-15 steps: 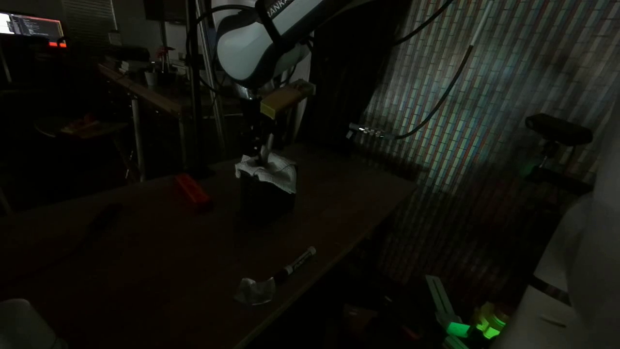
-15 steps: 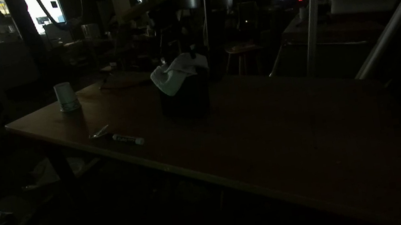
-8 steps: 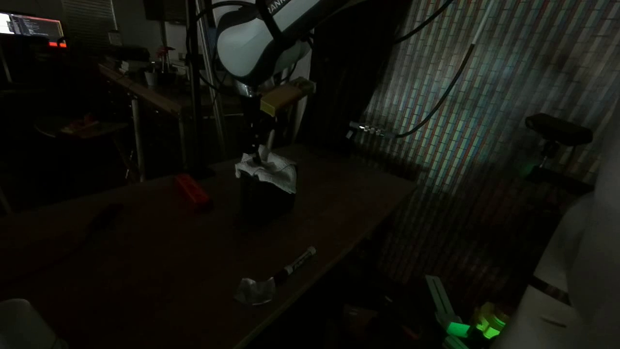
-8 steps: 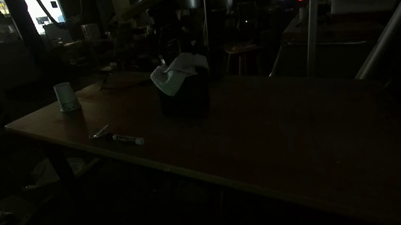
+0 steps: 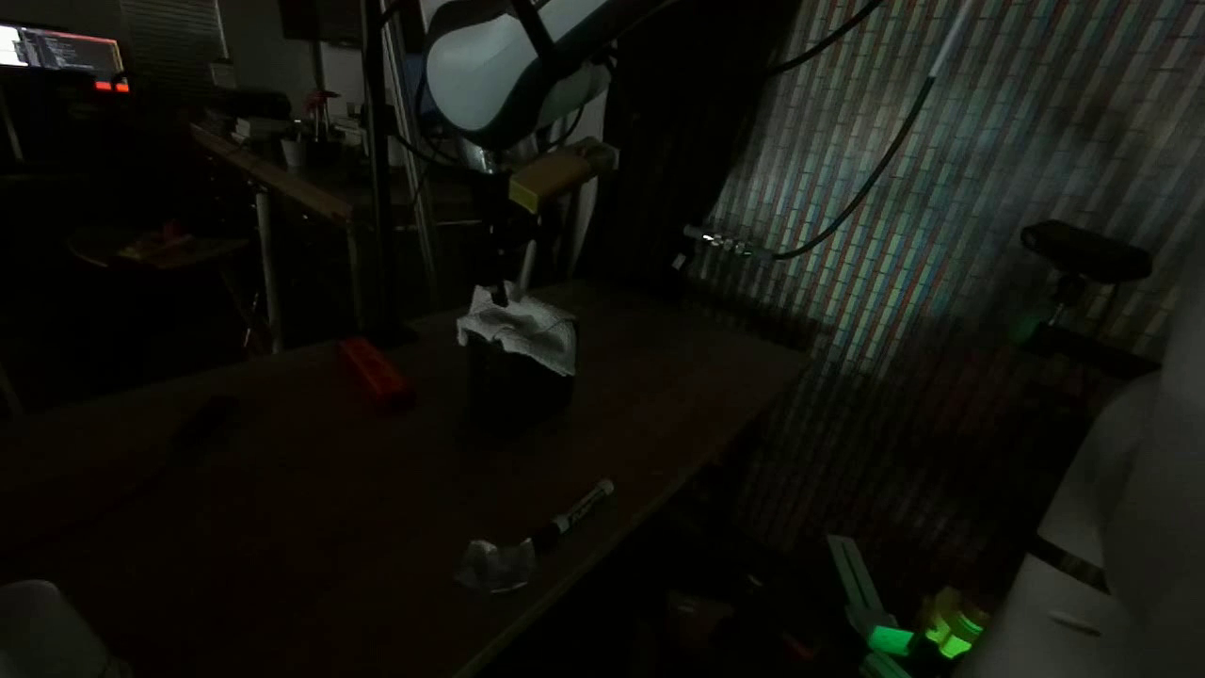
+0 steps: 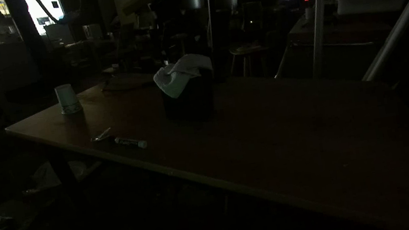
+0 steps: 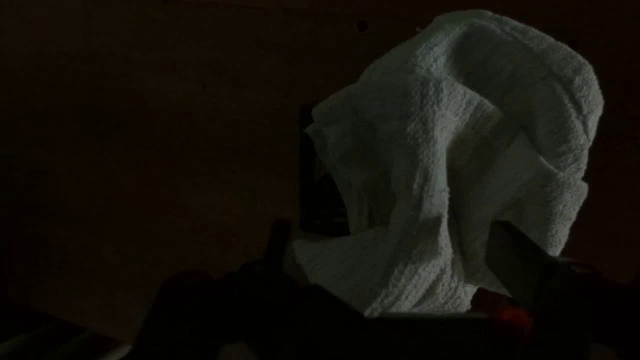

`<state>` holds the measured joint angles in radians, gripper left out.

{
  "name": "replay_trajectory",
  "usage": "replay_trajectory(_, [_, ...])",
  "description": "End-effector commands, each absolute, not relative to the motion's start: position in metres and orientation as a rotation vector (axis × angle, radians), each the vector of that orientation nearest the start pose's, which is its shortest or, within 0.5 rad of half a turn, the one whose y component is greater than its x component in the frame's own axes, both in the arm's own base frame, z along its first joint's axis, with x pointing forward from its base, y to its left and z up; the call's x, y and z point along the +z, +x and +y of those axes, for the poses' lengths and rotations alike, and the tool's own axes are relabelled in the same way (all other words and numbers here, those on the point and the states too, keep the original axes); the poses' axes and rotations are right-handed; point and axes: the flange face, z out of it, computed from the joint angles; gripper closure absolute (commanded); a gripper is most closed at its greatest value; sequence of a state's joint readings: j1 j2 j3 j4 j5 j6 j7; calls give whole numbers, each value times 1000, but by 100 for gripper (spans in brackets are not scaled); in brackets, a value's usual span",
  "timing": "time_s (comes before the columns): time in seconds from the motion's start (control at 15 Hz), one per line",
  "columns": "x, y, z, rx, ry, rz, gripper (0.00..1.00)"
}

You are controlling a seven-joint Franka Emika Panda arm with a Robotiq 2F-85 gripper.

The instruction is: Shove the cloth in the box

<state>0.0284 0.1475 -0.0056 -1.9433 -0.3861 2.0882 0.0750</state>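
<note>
In an exterior view, can make out the cloth point(image 6: 181, 74) draped over the top of the box point(image 6: 188, 103), well in from the near edge of the counter point(image 6: 270, 121), partly outside the rim. Have caught no shift in that drape over the last second, so judge the shove unfinished.

In the wrist view, find the tool point(image 7: 390, 223) spread wide above the cloth, apparently without a grip on it. Can also see past one side of the cloth into the box.

In an exterior view, see the tool a little higher than a second ago, over the far part of the cloth point(image 5: 521, 331); cannot tell whether still touching. Probably calls for narrowing the tool next and pressing the overhang down, without pushing the box toward the far edge.
</note>
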Motion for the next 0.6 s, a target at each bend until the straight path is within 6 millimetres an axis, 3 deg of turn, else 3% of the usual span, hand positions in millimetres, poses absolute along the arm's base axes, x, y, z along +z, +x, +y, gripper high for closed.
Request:
replay_trajectory(0.0, [430,586,-8,-62,-3450,-229,19])
replay_trajectory(0.53, [434,585,-7,-73,-3432,-215,80])
